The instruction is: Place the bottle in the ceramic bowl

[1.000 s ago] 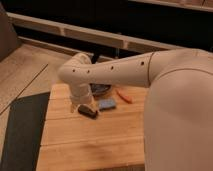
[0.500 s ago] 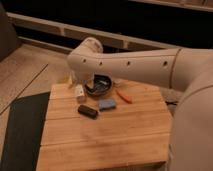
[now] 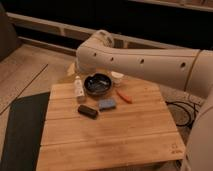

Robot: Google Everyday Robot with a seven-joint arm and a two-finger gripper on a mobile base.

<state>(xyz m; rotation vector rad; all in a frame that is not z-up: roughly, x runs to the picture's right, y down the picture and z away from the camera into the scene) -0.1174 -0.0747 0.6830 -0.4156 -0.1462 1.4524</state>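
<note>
The bottle, small and whitish with a white cap, stands upright on the wooden table, just left of the ceramic bowl. The bowl is dark, round and glossy and sits near the table's far edge. My big white arm reaches across above the table's far side. My gripper is at the arm's low end by the table's far left corner, just above and behind the bottle, and mostly hidden by the arm.
A blue sponge lies in front of the bowl, with a black oblong block to its left. An orange item and a white cup sit right of the bowl. A dark mat lies left of the table. Cables lie on the floor at right.
My arm has lifted up and back from low over the table's far left. The bottle, hidden a second ago, now shows standing beside the bowl.
</note>
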